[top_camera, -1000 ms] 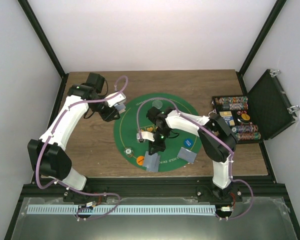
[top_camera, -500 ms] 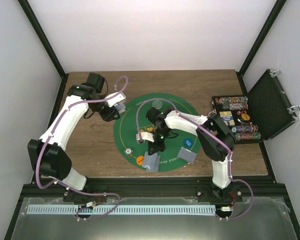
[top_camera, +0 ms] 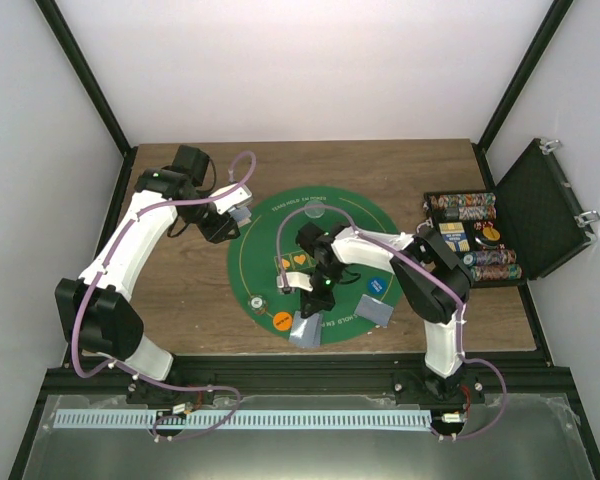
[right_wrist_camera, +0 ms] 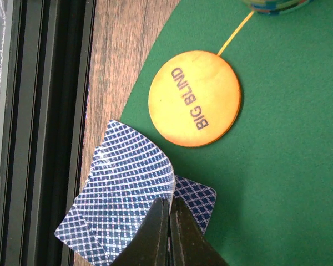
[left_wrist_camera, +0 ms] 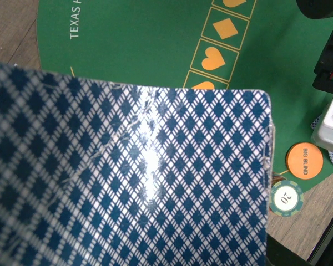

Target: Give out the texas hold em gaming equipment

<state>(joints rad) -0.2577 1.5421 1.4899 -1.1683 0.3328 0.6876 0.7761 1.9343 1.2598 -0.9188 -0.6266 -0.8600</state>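
My right gripper (right_wrist_camera: pixel 169 203) is shut on the edge of a blue-checked playing card (right_wrist_camera: pixel 132 176) that bows upward. It holds the card over another card (right_wrist_camera: pixel 198 200) at the near edge of the green mat (right_wrist_camera: pixel 277 166). In the top view this gripper (top_camera: pixel 313 306) is over the cards (top_camera: pixel 305 329). An orange BIG BLIND disc (right_wrist_camera: pixel 194 98) lies just beside them. My left gripper (top_camera: pixel 237 214) hovers at the mat's left edge. It holds a stack of cards (left_wrist_camera: pixel 133 177) that fills the left wrist view and hides its fingers.
On the mat are a green-edged 20 chip (left_wrist_camera: pixel 286 195), a blue disc (top_camera: pixel 378 284), a clear disc (top_camera: pixel 316 210) and another card pair (top_camera: pixel 377 311). An open black case (top_camera: pixel 472 240) of chips stands at the right. The black rail (right_wrist_camera: pixel 50 111) runs along the table's near edge.
My right gripper has moved toward the near edge of the mat with the card, down toward the cards lying there. The left arm has not moved.
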